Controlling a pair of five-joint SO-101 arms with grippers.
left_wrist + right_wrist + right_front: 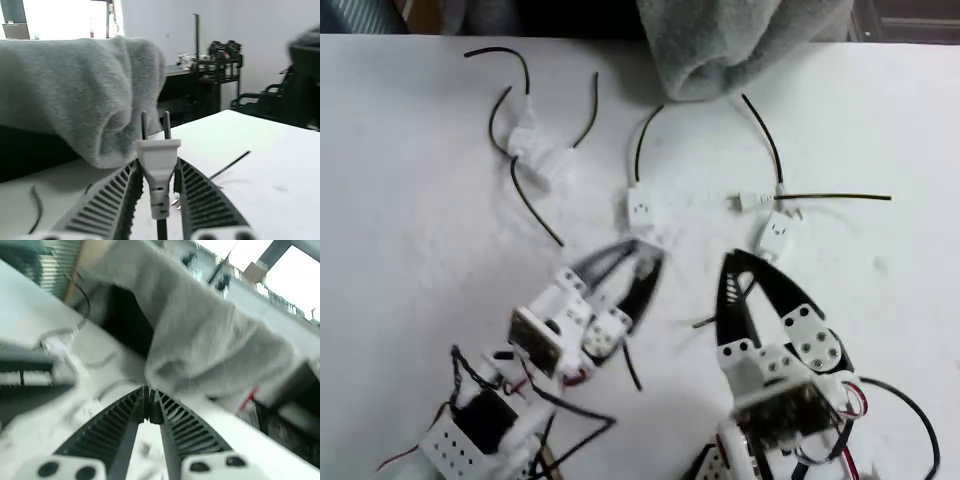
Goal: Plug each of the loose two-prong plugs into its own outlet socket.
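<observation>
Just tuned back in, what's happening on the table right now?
The left pincer is shut on a white plug, prongs pointing out past its tips, near a white socket. The right pincer is shut and holds nothing that I can see, beside a second socket. Another plug lies loose next to it.

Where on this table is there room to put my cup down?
Bare: the table left of the tangled cords, and its right edge past the long black cord. Crowded: the middle, with sockets, the left gripper and right gripper.
</observation>
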